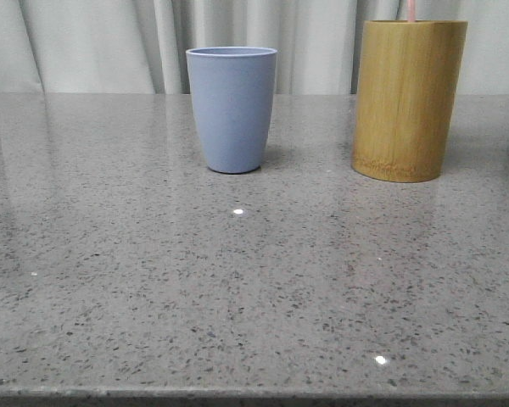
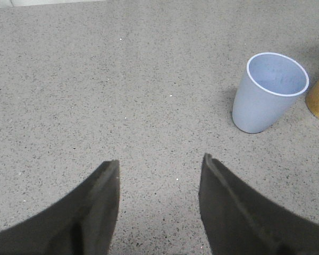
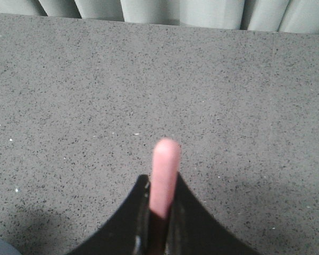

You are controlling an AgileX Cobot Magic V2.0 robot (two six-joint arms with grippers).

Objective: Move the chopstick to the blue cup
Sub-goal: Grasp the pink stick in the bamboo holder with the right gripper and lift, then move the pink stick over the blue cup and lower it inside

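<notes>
Speckled grey stone tabletop (image 1: 237,288), glossy and hard, fills the foreground. Over it the right gripper (image 3: 158,212) is pinched on the smooth pale pink chopstick (image 3: 165,175), presumably to carry it, and the left gripper (image 2: 159,204) hangs spread and empty. Farther back the matte blue cup (image 1: 232,108) stands upright, mouth open to receive, beside the bamboo cylinder (image 1: 407,100), from which the chopstick's tip pokes up.

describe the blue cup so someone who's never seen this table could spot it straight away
On the grey speckled table, look toward the far edge by the pale curtain, where two containers stand apart. The blue cup is the left one, an upright, empty, matte blue-grey cup with no handle. Unlike the taller, straight-sided bamboo cylinder to its right, it tapers to a rounded base.
</notes>
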